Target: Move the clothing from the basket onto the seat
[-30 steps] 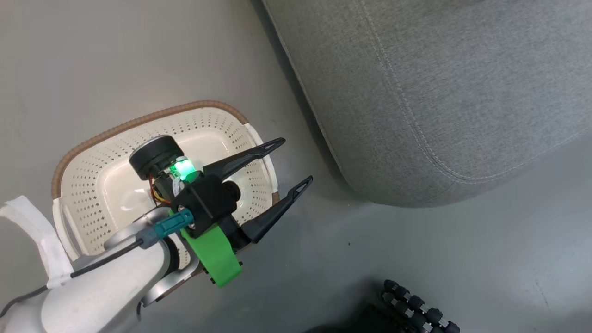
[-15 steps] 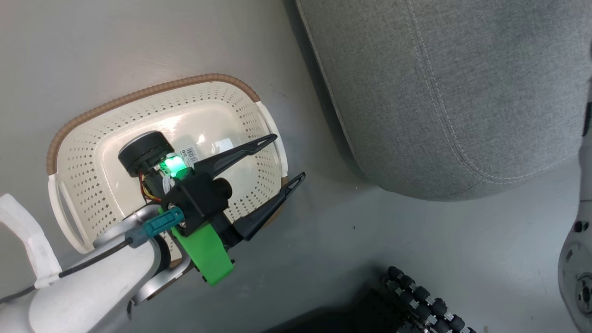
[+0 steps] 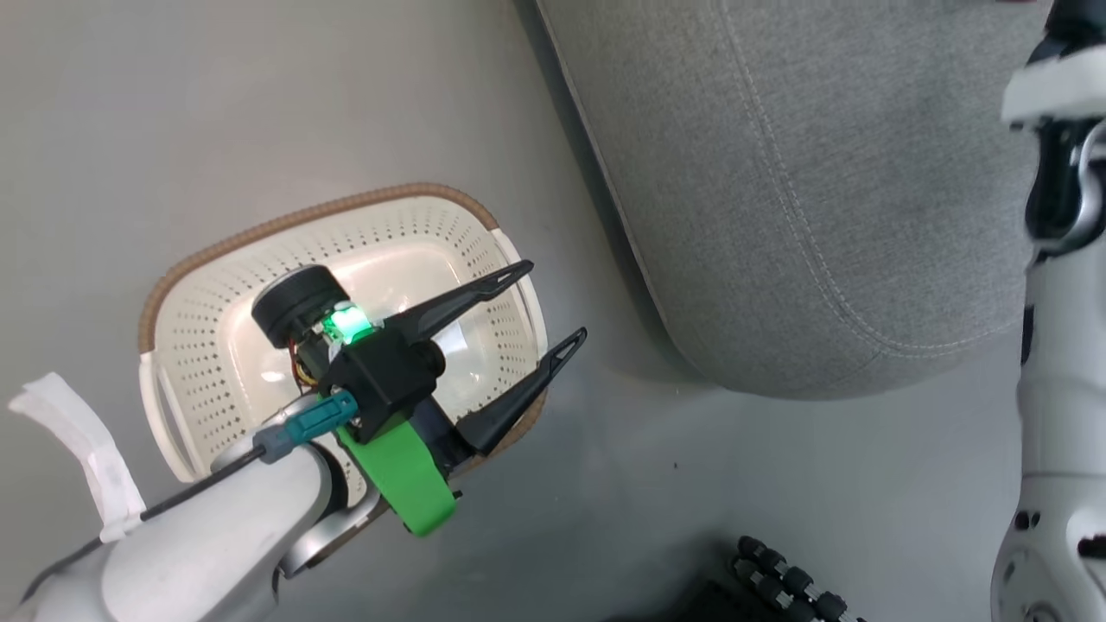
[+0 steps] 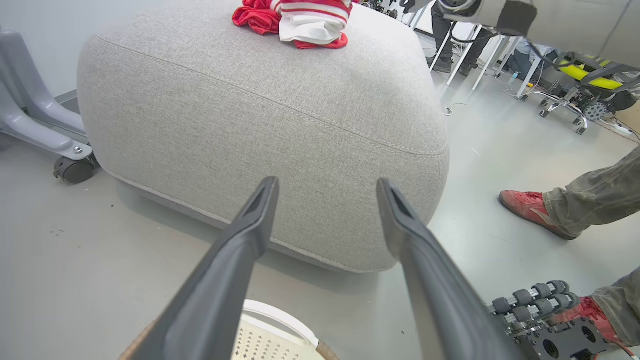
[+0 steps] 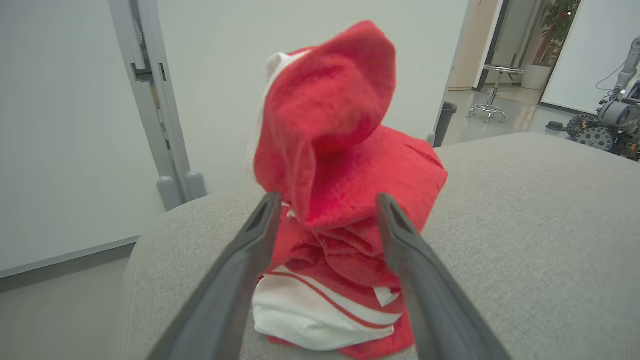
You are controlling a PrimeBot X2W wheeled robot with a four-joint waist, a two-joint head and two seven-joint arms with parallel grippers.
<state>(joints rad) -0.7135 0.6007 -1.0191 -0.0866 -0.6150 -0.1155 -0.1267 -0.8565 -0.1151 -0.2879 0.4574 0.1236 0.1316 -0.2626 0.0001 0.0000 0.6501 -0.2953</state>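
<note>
Left gripper (image 3: pixel 555 300): is hanging over the right end of the basket, in the lower left of the head view. Its two dark fingers are standing wide apart and are gripping nothing.
Left gripper, own wrist view (image 4: pixel 327 184): the fingers are pointing at the side wall of the seat, with open space between them.
Right gripper (image 5: pixel 328 197): is pointing at the clothing at the centre of its wrist view. The fingers are spread wide, and a red peak of fabric is rising between them. Whether either finger is touching the fabric cannot be told.
Right arm (image 3: pixel 1054 432): its pale forearm is running down the right edge of the head view.
Clothing (image 5: pixel 345 165): is lying in a heap on top of the seat, red folds above and a white striped panel at the bottom. In the left wrist view it (image 4: pixel 300 20) is sitting at the upper centre.
Basket (image 3: pixel 302 216): is standing on the grey floor just left of the seat, its glossy inner floor showing around the gripper. Its rim (image 4: pixel 270 320) is appearing at the lower centre of the left wrist view.
Seat (image 3: pixel 821 216): is occupying the upper right of the head view, and is also appearing in the left (image 4: pixel 250 115) and right (image 5: pixel 525 225) wrist views.
Person's red shoe (image 4: pixel 530 205): is resting on the floor at the right of the left wrist view.
</note>
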